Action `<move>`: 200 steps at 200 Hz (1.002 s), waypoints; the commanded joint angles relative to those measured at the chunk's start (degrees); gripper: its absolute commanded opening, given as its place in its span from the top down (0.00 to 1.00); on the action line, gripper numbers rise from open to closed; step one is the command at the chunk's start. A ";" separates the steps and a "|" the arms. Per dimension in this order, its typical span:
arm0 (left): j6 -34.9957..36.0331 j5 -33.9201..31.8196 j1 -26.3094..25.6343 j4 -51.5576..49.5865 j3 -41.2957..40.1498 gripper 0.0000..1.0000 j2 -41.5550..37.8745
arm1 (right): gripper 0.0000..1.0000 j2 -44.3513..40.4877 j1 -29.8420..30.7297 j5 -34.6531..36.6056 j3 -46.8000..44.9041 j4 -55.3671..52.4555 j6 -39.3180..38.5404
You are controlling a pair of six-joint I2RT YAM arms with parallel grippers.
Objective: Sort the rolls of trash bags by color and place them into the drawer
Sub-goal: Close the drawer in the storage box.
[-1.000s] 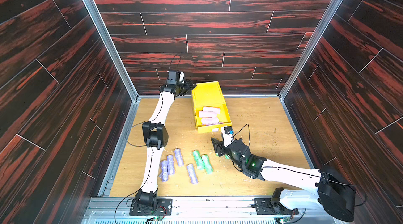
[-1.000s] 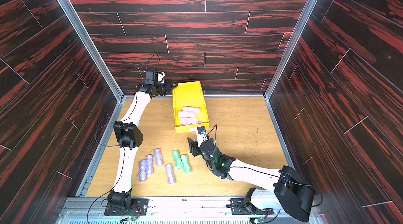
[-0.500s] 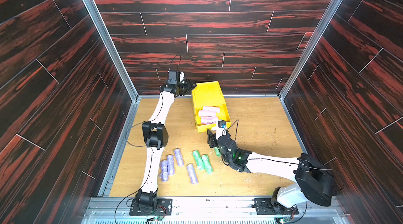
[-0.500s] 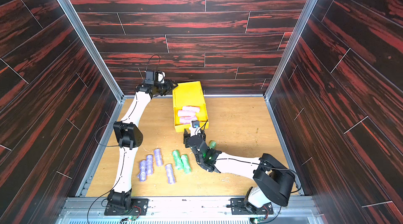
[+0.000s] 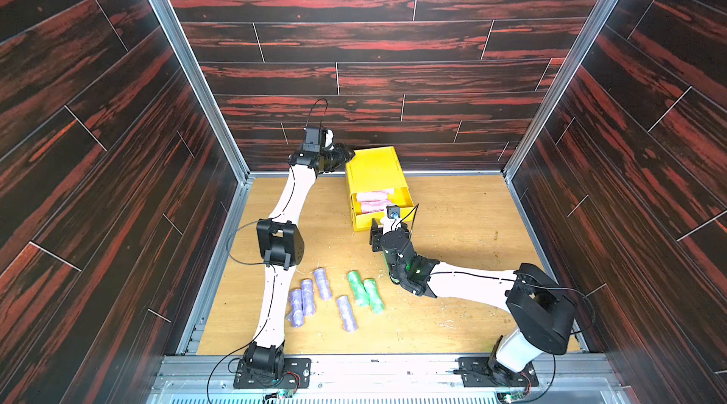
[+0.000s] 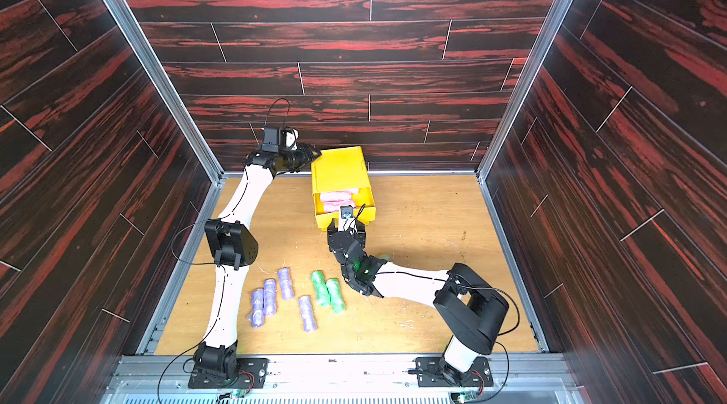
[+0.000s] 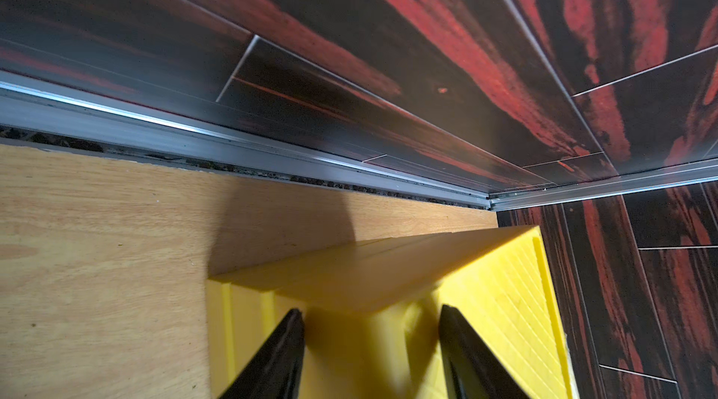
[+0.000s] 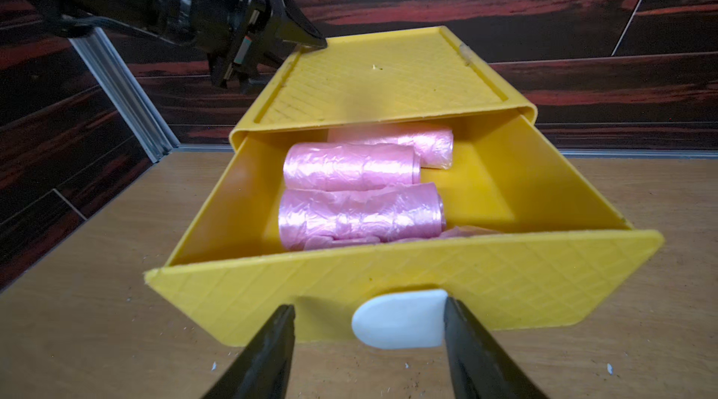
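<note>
My right hand (image 8: 367, 305) has jaws apart at the top drawer's (image 8: 505, 276) white tab (image 8: 396, 319), pink rolls (image 8: 349, 168) inside, left hand (image 7: 369, 309) straddles the cabinet's (image 7: 388, 261) rear corner, can't tell if clamped; an off-centre shove could jam the drawer or slide the cabinet.

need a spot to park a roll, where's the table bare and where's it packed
Bare: the plywood between the yellow drawer cabinet and the right wall rail, and the strip between cabinet and left arm. Crowded: the front middle, where purple rolls and green rolls lie beside the right arm.
</note>
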 commanded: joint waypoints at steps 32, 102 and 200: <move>2.02 1.59 -3.03 -6.60 -1.90 0.41 -1.25 | 0.35 5.93 -2.88 -0.84 6.50 1.98 -2.77; 2.65 1.41 -3.34 -7.14 -2.31 0.41 -1.77 | 0.35 10.95 -5.78 -1.86 11.14 1.91 -2.56; 2.65 1.59 -3.70 -7.16 -3.08 0.41 -2.15 | 0.34 16.64 -7.56 -2.13 17.83 0.76 -4.20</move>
